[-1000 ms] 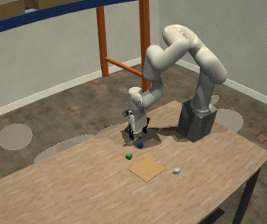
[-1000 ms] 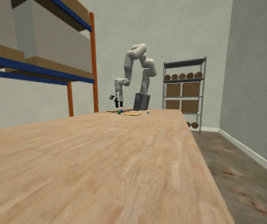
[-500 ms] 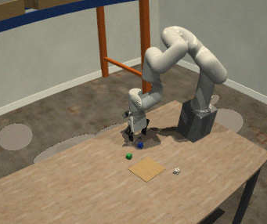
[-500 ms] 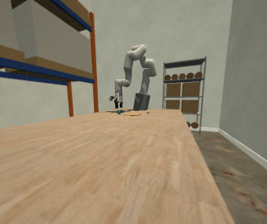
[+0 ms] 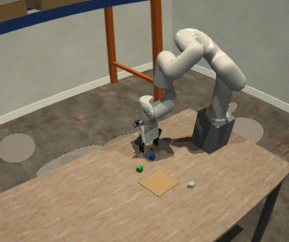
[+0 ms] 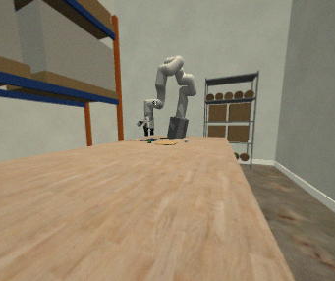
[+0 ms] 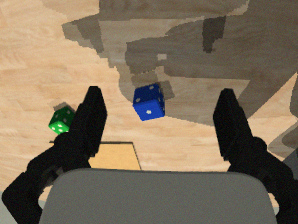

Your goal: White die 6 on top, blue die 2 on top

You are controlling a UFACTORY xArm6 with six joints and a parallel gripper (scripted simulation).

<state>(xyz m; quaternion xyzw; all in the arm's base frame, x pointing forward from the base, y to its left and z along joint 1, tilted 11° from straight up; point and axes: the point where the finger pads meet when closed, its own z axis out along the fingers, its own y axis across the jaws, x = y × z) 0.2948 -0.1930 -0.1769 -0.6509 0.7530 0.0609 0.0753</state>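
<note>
The blue die (image 5: 152, 156) lies on the table beyond the tan mat (image 5: 158, 182), off it. In the wrist view the blue die (image 7: 148, 102) sits between my open fingers, a little below them. My gripper (image 5: 147, 146) hangs just above and behind the blue die, open and empty. The green die (image 5: 139, 168) lies on the table left of the mat; it also shows in the wrist view (image 7: 60, 121) beside my left finger. The white die (image 5: 191, 184) lies on the table right of the mat. A corner of the mat (image 7: 115, 156) shows in the wrist view.
The arm's grey base block (image 5: 212, 130) stands at the table's far right. An orange rack post (image 5: 156, 46) rises behind the table. In the exterior view the arm (image 6: 163, 105) and the dice are far off and tiny.
</note>
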